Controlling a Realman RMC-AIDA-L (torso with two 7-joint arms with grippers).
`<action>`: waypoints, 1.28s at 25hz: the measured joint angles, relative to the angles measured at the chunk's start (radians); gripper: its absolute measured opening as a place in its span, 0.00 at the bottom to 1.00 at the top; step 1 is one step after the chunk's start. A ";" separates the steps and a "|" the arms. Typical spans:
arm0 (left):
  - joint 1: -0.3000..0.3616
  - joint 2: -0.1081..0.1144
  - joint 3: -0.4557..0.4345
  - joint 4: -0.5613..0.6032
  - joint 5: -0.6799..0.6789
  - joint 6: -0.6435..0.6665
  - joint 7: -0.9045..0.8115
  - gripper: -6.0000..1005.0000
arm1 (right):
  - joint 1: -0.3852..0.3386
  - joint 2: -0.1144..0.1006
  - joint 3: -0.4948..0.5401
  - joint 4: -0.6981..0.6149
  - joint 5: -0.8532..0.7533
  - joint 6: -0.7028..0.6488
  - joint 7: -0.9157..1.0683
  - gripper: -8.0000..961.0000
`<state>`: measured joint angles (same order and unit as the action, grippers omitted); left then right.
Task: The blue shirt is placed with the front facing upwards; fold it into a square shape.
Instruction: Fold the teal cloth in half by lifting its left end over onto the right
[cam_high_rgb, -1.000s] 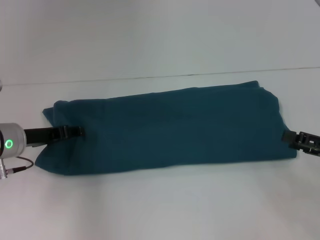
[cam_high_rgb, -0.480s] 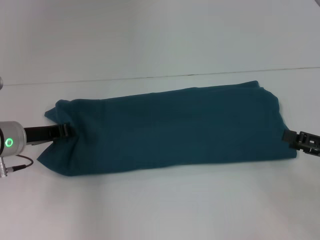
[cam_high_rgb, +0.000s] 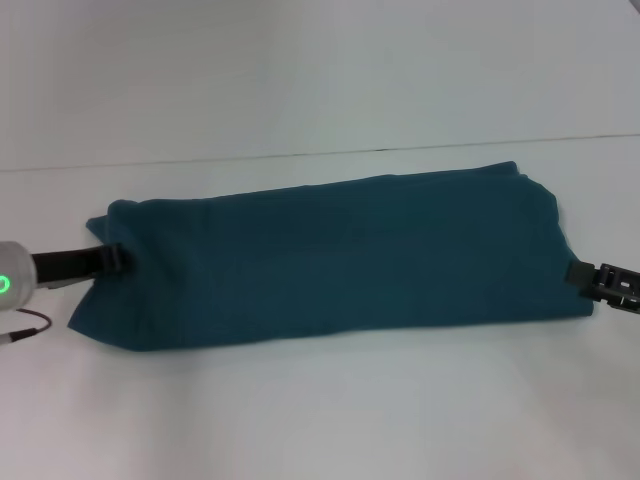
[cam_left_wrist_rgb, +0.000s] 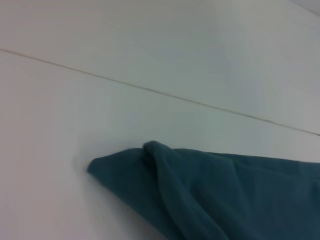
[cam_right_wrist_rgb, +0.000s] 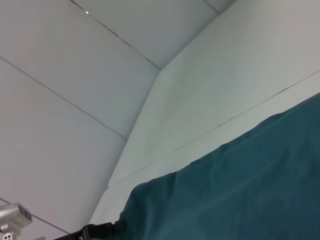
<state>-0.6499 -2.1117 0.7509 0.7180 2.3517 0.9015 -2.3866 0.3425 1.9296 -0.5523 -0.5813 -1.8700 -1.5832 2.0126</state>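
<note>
The blue shirt lies on the white table as a long horizontal band with its plain teal side up; no print or collar shows. My left gripper sits low at the band's left end, its dark tip just inside the cloth's edge. The left wrist view shows that end of the shirt as a rumpled folded corner. My right gripper hovers above the right end. In the right wrist view the shirt fills the lower part, with the left gripper far off.
The table's back edge meets a pale wall along a thin seam. White table surface runs in front of the shirt and behind it. A thin cable hangs by the left arm's silver wrist.
My left gripper has slid slightly leftward, still over the cloth near its left edge. The left end of the cloth shifted slightly. The right gripper stayed put.
</note>
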 joint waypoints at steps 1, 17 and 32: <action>0.003 0.005 -0.001 0.001 0.000 0.000 -0.010 0.04 | -0.001 0.000 0.001 0.000 0.000 0.000 0.000 0.95; 0.041 0.063 -0.244 0.013 0.167 -0.055 -0.088 0.05 | -0.004 0.000 0.008 0.000 0.003 0.000 0.005 0.95; 0.038 0.056 -0.266 0.179 -0.002 0.302 -0.120 0.05 | -0.002 0.000 0.008 0.000 0.001 -0.003 0.003 0.95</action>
<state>-0.6114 -2.0556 0.4847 0.8973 2.3493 1.2036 -2.5062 0.3409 1.9297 -0.5445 -0.5814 -1.8694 -1.5859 2.0152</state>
